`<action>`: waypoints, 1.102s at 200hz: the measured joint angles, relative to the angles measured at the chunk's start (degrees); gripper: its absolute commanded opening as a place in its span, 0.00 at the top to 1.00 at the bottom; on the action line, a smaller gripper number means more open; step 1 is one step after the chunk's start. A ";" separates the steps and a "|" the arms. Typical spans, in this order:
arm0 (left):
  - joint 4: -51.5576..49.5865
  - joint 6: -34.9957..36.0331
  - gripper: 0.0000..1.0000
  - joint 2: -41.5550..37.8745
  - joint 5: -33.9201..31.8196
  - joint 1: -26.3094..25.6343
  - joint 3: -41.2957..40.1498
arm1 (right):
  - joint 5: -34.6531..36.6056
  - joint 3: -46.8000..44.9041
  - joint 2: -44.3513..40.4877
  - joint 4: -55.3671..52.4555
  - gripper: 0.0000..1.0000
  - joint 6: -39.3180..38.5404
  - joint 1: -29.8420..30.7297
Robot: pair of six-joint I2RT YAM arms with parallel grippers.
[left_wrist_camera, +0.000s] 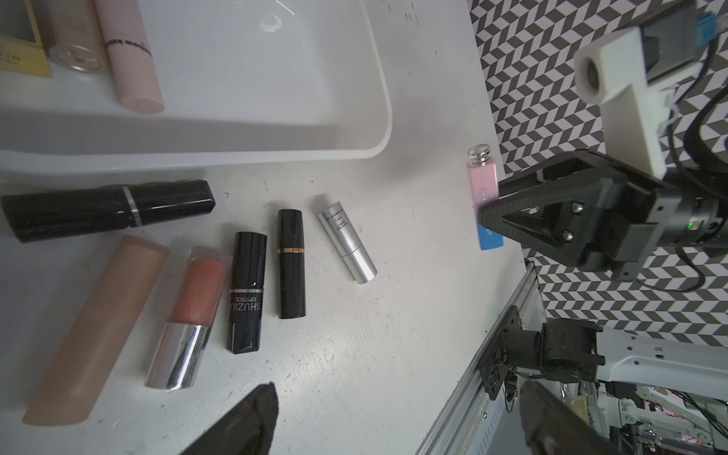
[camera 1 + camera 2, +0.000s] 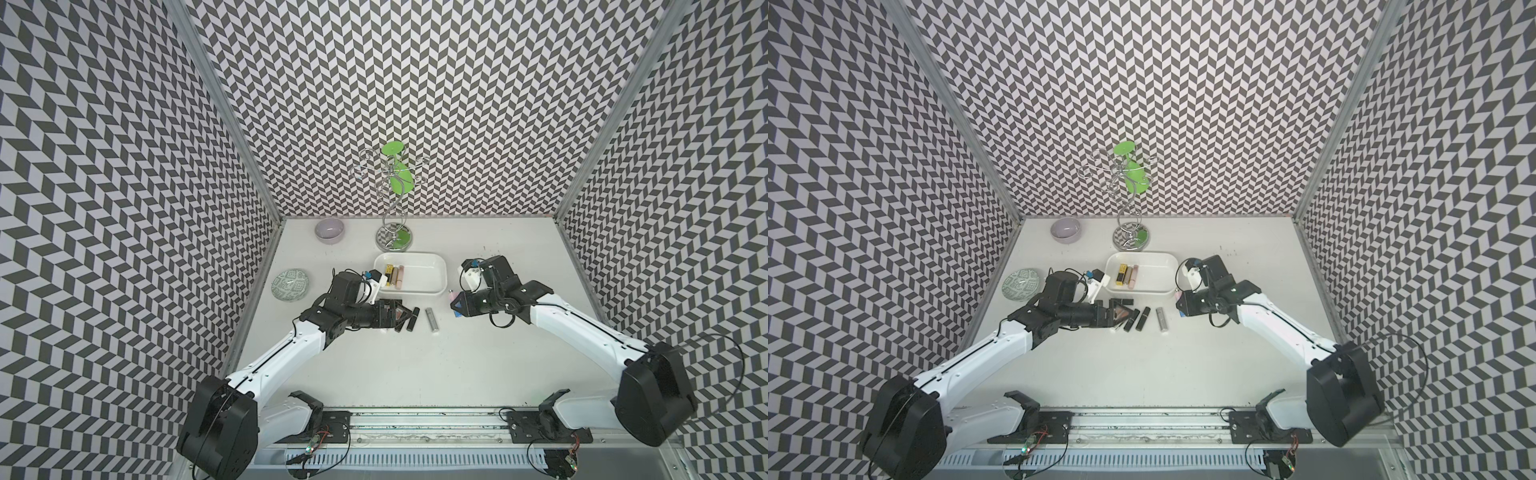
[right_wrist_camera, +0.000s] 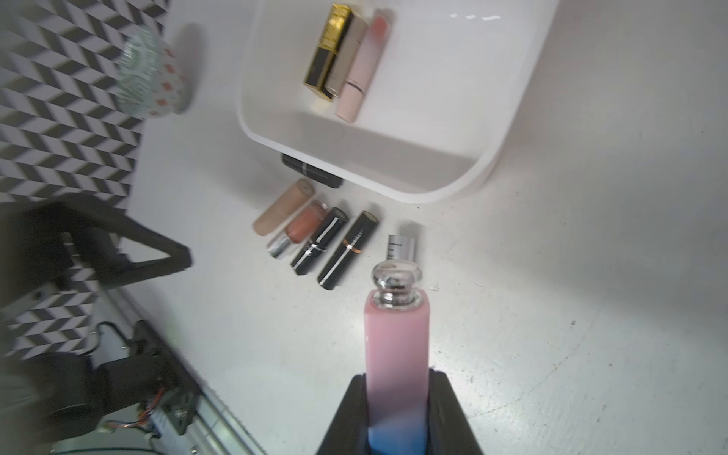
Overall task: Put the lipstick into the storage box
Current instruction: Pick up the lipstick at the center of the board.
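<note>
Cut off and blurred
In the right wrist view the pink lipstick (image 3: 396, 346) lost its blue end past the edge, and the plate (image 3: 149, 75) was blurred.

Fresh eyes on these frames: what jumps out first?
The right end effector is shut on a pink-and-blue lipstick beside the storage box. Three lipsticks lie at one end of the box, and six more lie on the table along its near side, by the open left end effector.
</note>
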 measured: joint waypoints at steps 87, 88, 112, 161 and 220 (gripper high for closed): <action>12.39 -6.75 0.02 -7.34 8.11 0.39 0.76 | -26.05 4.24 -1.64 10.97 0.83 7.63 -1.99; 12.74 -6.86 0.02 -7.34 8.28 0.39 0.81 | -26.32 4.24 -1.64 11.21 0.83 7.78 -1.99; 17.79 -10.45 0.02 -7.32 10.93 0.39 1.68 | -30.45 4.24 -1.64 15.93 0.83 11.30 -1.99; 24.61 -14.75 0.03 -5.92 14.19 0.37 4.81 | -36.06 4.22 -1.55 24.96 0.83 17.35 -1.99; 25.44 -14.82 0.04 -3.78 15.13 0.33 6.36 | -39.36 5.33 5.31 35.36 0.84 24.30 -1.97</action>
